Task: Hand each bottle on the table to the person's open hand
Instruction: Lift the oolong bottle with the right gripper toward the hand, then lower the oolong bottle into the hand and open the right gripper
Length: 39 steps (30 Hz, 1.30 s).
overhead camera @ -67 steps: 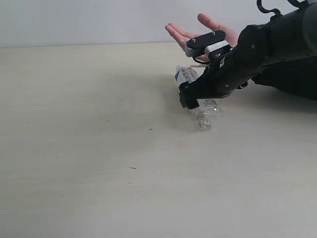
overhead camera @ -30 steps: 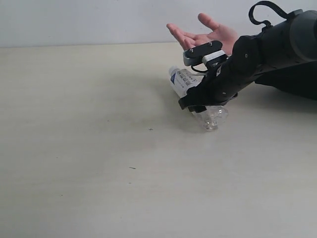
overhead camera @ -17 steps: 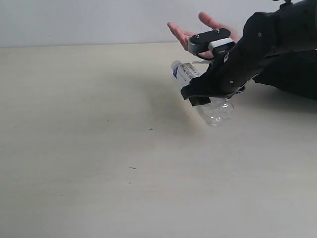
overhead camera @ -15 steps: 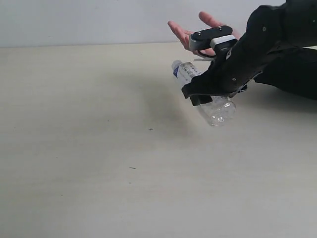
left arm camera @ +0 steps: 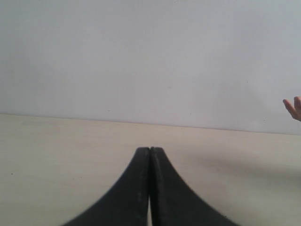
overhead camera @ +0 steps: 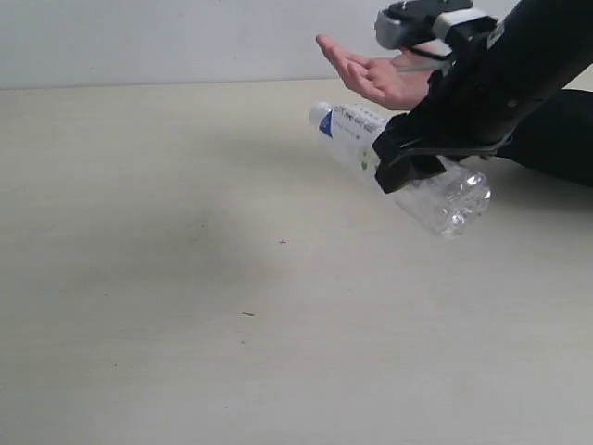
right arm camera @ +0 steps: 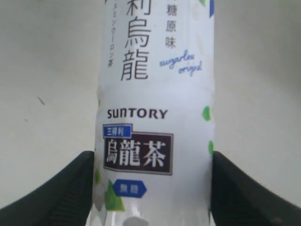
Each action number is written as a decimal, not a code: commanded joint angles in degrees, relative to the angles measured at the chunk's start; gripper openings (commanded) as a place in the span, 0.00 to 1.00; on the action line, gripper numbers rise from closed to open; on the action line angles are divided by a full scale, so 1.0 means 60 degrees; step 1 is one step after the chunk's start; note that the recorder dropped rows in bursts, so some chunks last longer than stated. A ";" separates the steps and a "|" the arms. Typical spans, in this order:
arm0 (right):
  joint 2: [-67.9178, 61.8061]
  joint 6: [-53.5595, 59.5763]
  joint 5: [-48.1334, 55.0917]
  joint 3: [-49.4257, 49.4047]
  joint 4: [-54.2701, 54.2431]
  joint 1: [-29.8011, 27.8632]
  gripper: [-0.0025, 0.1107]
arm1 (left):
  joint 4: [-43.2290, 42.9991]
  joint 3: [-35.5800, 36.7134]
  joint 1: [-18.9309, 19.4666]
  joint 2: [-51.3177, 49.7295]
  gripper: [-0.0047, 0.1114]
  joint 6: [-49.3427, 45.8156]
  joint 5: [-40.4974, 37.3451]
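Note:
My right gripper (overhead camera: pixel 408 162) is shut on the blue-white bottle (overhead camera: pixel 371 148), a clear plastic bottle with a white label and blue marks. It hangs tilted above the table (overhead camera: pixel 185 278), cap end toward the left, clear base toward the lower right. The person's open hand (overhead camera: pixel 375 76) is just above and behind the bottle, palm up. In the right wrist view the white label (right arm camera: pixel 155 103) fills the space between both black fingers (right arm camera: pixel 56 193). My left gripper (left arm camera: pixel 150 151) is shut on nothing, low over the table, out of the exterior view. No other bottle shows.
A dark sleeve (overhead camera: pixel 556 139) lies on the table behind my right arm. A pale wall (overhead camera: pixel 139 37) runs behind the table's far edge. A few tiny dark specks (overhead camera: pixel 247 314) mark the tabletop. The person's fingertips (left arm camera: pixel 294 108) show at the edge of the left wrist view.
My right gripper has lifted the blue-white bottle off the table and carried it up and to the right, closer under the open hand. The hand has stayed roughly in place.

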<state>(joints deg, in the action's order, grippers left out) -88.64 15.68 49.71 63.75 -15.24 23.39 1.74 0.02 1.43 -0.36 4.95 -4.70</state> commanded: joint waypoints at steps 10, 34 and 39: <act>0.0963 -0.2353 -0.3119 0.0076 0.2148 -0.0082 0.02 | 0.0030 -0.0004 -0.0035 0.0060 0.04 -0.0057 -0.0013; -0.3470 -0.3396 -0.1753 0.3110 0.2220 -0.0082 0.15 | 0.0030 -0.0004 -0.0035 0.0060 0.04 -0.0057 -0.0013; -0.3470 -0.3396 -0.1801 0.3110 0.2220 -0.0082 0.49 | 0.0030 -0.0004 -0.0035 0.0060 0.04 -0.0057 -0.0013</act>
<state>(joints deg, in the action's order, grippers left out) -109.47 -4.55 39.13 81.96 -2.40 23.15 1.74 0.02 1.43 -0.36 4.95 -4.70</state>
